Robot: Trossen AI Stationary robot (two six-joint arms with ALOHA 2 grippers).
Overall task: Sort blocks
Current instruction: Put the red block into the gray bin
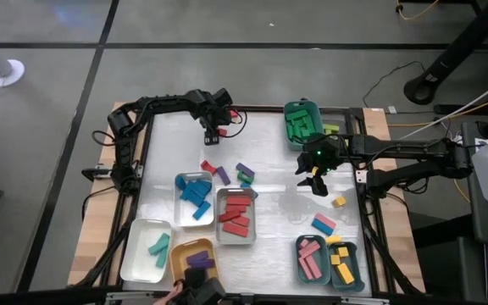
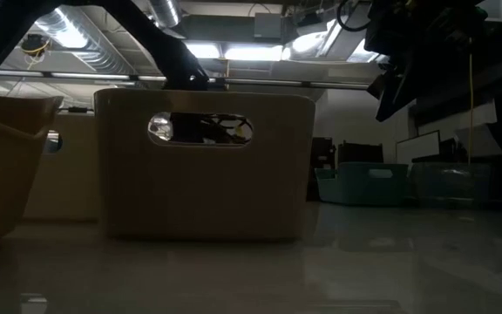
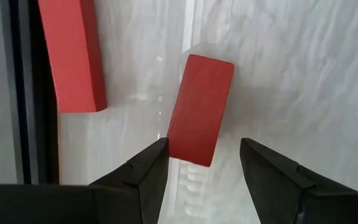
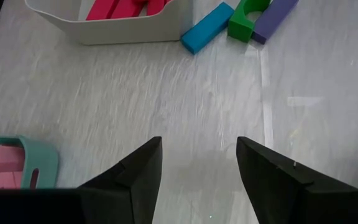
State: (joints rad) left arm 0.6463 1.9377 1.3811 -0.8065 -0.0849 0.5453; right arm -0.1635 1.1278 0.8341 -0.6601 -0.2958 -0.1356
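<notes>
My left gripper [image 3: 204,146] [image 1: 213,135] hangs open, pointing down, near the table's far edge. Its fingers stand on either side of one end of a red block [image 3: 200,109] that lies flat on the table, and they touch nothing. A second red block [image 3: 73,53] lies beside it at the table's rim. My right gripper [image 4: 199,143] [image 1: 316,182] is open over bare table right of centre, with nothing between its fingers. Ahead of it lie a blue block [image 4: 207,28], a green block [image 4: 244,18] and a purple block [image 4: 275,15].
Trays hold sorted blocks: green [image 1: 302,123] far right, blue [image 1: 193,195], red [image 1: 235,216], teal [image 1: 146,250], purple [image 1: 193,258], pink [image 1: 312,258], yellow [image 1: 343,263]. Loose blocks: yellow [image 1: 339,202], pink-and-blue [image 1: 324,224], red [image 1: 207,167]. A tray wall [image 2: 203,166] fills part of the low view.
</notes>
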